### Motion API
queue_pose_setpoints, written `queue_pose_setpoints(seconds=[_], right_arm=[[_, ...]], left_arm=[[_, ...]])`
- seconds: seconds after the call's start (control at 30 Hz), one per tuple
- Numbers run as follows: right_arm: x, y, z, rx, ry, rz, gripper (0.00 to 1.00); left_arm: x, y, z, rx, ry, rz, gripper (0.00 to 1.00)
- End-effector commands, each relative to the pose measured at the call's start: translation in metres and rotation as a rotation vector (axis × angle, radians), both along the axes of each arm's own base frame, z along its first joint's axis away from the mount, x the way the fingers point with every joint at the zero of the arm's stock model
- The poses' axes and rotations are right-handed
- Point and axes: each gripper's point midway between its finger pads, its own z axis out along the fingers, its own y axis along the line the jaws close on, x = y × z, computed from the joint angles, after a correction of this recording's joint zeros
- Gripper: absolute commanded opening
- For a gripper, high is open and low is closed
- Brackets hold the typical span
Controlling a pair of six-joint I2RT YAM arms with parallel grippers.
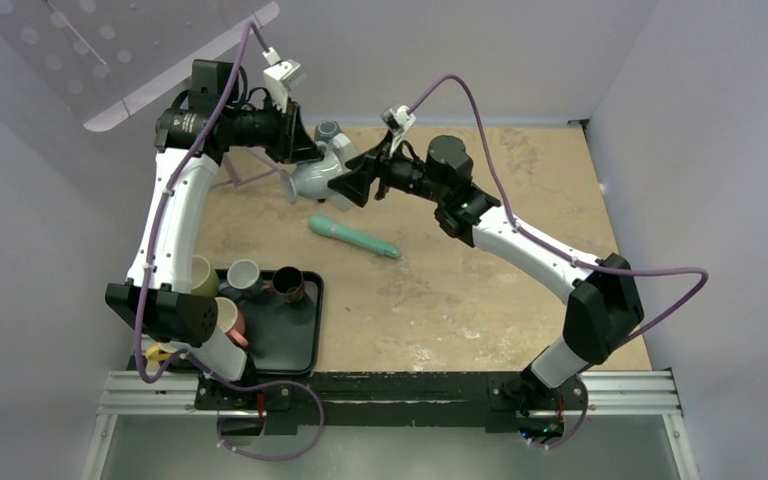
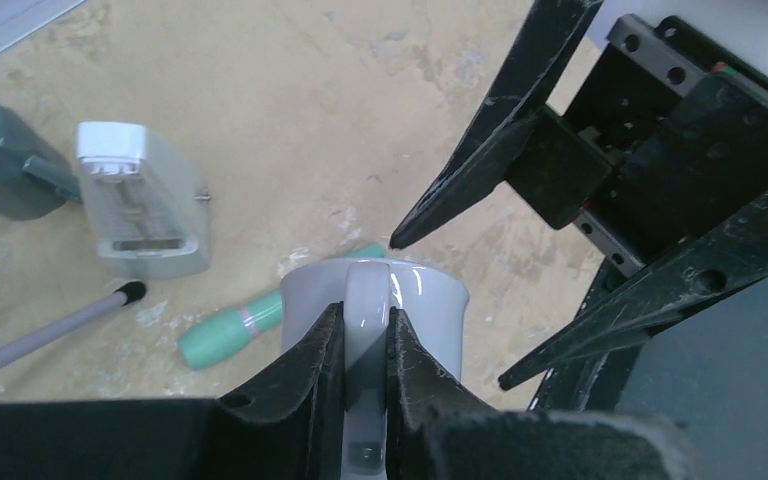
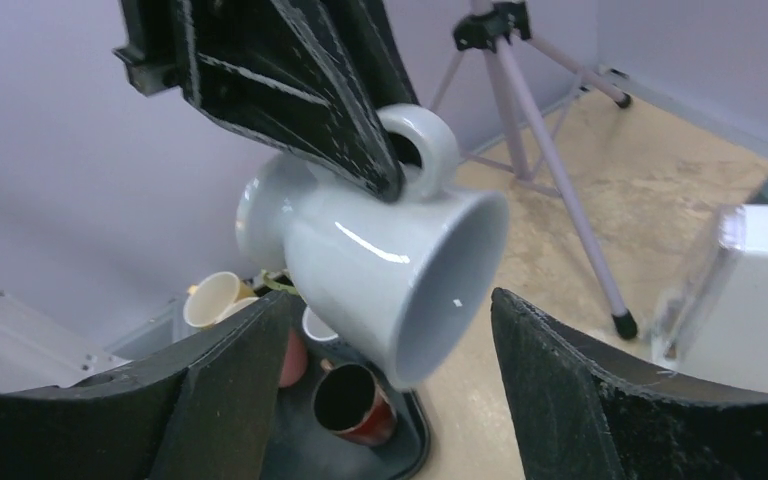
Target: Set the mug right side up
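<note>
A white mug (image 1: pixel 312 181) hangs in the air above the back of the table. My left gripper (image 2: pixel 365 325) is shut on its handle (image 2: pixel 366 290). The mug (image 3: pixel 380 260) is tilted, its mouth facing sideways and down towards the right wrist. My right gripper (image 3: pixel 390 300) is open, one finger on each side of the mug's mouth end, with gaps showing between them and the mug. From above, the right gripper (image 1: pixel 352 183) meets the mug from the right and the left gripper (image 1: pixel 305 152) from the left.
A teal tube (image 1: pixel 355 237) lies on the table below the mug. A black tray (image 1: pixel 290 340) at the near left holds several mugs, one of them brown (image 1: pixel 288 285). A white box (image 2: pixel 145 200), a dark grey cup (image 2: pixel 0 160) and a tripod (image 3: pixel 550 130) stand at the back.
</note>
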Motion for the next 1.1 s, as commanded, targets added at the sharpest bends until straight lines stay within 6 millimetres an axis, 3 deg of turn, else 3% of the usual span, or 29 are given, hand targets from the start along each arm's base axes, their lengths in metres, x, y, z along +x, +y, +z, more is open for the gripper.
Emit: queue_pose_setpoints(seconds=[0.0, 0.07, 0.17, 0.27, 0.3, 0.33, 0.4, 0.43, 0.47, 0.5, 0.57, 0.7, 0.83, 0.97, 1.07], right_arm=[[-0.014, 0.010, 0.047, 0.118, -0.062, 0.110, 0.74], [-0.018, 0.019, 0.033, 0.105, -0.009, 0.175, 0.69], [-0.027, 0.026, 0.029, 0.125, 0.028, 0.259, 0.56], [-0.033, 0.025, 0.042, 0.161, -0.009, 0.284, 0.24], [-0.033, 0.024, 0.048, 0.166, -0.032, 0.278, 0.08], [-0.031, 0.021, 0.051, 0.161, -0.053, 0.253, 0.00], [-0.018, 0.014, 0.045, 0.090, -0.095, 0.152, 0.00], [-0.012, 0.009, 0.045, 0.052, -0.145, 0.095, 0.00], [-0.003, 0.002, 0.029, -0.046, -0.159, 0.025, 0.00], [0.004, -0.005, 0.018, -0.136, -0.195, -0.043, 0.00], [0.011, -0.018, 0.000, -0.321, -0.301, -0.130, 0.00], [-0.014, -0.031, -0.063, -0.795, -0.483, -0.102, 0.00], [-0.034, -0.050, -0.111, -1.171, -0.603, -0.038, 0.00], [-0.053, -0.043, -0.115, -1.224, -0.637, 0.028, 0.00], [-0.055, -0.039, -0.113, -1.255, -0.637, 0.037, 0.00]], left_arm=[[-0.013, -0.027, 0.045, -0.141, -0.066, -0.083, 0.00], [-0.014, -0.032, 0.055, -0.184, -0.053, -0.084, 0.00], [-0.015, -0.035, 0.063, -0.219, -0.048, -0.092, 0.00], [-0.014, -0.035, 0.057, -0.214, -0.034, -0.085, 0.00], [-0.013, -0.034, 0.053, -0.207, -0.028, -0.084, 0.00], [-0.014, -0.033, 0.048, -0.197, -0.020, -0.080, 0.00], [-0.013, -0.028, 0.038, -0.158, -0.017, -0.063, 0.04], [-0.012, -0.023, 0.033, -0.130, -0.023, -0.053, 0.23], [-0.011, -0.019, 0.030, -0.104, -0.035, -0.047, 0.45], [-0.010, -0.015, 0.028, -0.082, -0.046, -0.034, 0.60], [-0.007, -0.011, 0.029, -0.054, -0.070, -0.018, 0.77], [0.003, -0.009, 0.034, -0.049, -0.071, 0.024, 0.81], [-0.003, -0.029, 0.001, 0.083, -0.015, -0.021, 0.80], [-0.022, -0.058, -0.045, 0.261, 0.006, -0.140, 0.80], [-0.037, -0.074, -0.069, 0.342, 0.000, -0.225, 0.81]])
